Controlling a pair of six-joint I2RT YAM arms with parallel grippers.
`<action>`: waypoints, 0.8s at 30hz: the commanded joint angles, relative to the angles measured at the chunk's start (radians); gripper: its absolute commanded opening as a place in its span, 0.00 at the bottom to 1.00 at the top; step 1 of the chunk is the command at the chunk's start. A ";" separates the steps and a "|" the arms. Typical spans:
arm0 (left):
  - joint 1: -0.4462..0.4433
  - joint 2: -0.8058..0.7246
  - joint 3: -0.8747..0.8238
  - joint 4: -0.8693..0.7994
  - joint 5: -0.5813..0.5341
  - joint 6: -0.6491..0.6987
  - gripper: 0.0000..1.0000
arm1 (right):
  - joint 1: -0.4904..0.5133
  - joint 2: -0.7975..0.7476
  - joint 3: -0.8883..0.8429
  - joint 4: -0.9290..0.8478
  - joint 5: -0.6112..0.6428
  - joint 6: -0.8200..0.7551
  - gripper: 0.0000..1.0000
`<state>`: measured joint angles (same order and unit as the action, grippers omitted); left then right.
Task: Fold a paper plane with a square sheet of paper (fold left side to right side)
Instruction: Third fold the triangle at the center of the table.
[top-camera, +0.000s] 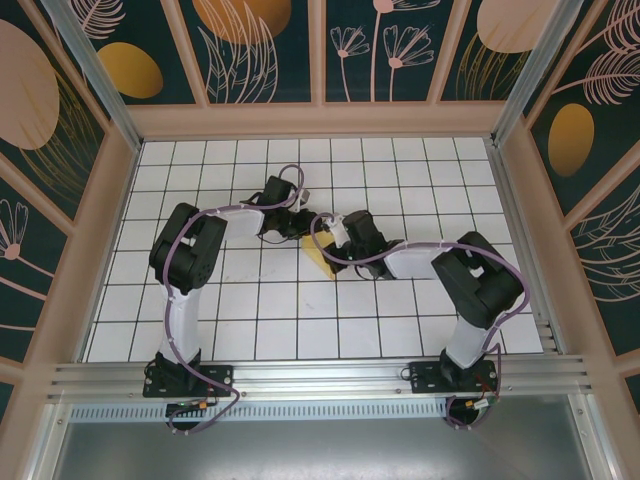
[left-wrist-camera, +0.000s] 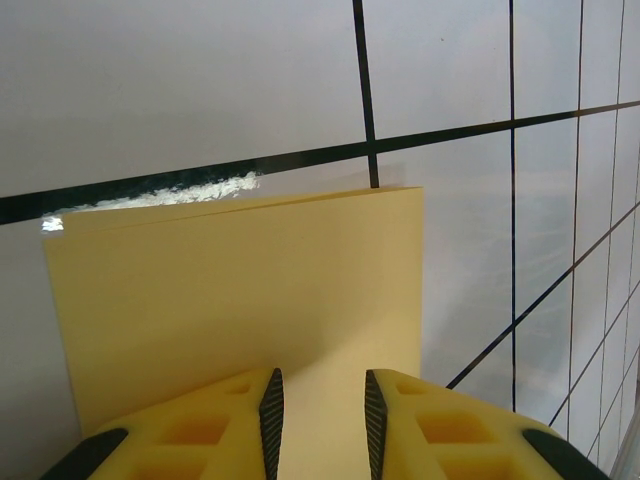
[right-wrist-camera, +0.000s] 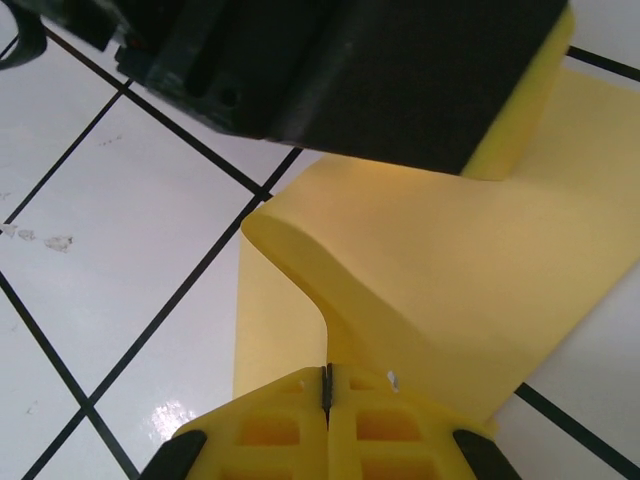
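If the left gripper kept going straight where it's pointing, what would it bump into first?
The yellow paper, most likely. It lies right ahead of the left gripper, whose fingers are open. Beyond its far edge there is just the white tiled table. How close the tips are is unclear.

**Table**: a flat top of glossy white square tiles with thin black grid lines.

**Lying on it:**
- One square sheet of paper, plain yellow. Part lies flat on the tiles and part curls up off them. It appears doubled over, though the top view hides most of it.
- Small grey marks on a tile beside the sheet.
- An aluminium rail, well apart from the sheet at the near edge.
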<state>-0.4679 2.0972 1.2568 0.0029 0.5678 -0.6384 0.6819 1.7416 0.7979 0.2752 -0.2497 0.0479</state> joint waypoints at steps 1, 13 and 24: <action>-0.017 0.052 -0.008 -0.047 -0.023 0.015 0.31 | -0.019 0.007 0.011 -0.014 -0.059 0.039 0.00; -0.018 0.053 -0.013 -0.044 -0.029 0.013 0.30 | -0.048 0.040 0.027 -0.047 -0.063 0.084 0.00; -0.020 0.055 -0.011 -0.045 -0.028 0.011 0.30 | -0.068 0.079 0.058 -0.071 -0.081 0.088 0.00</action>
<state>-0.4706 2.0975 1.2564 0.0032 0.5629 -0.6384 0.6231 1.8095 0.8261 0.2226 -0.3126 0.1314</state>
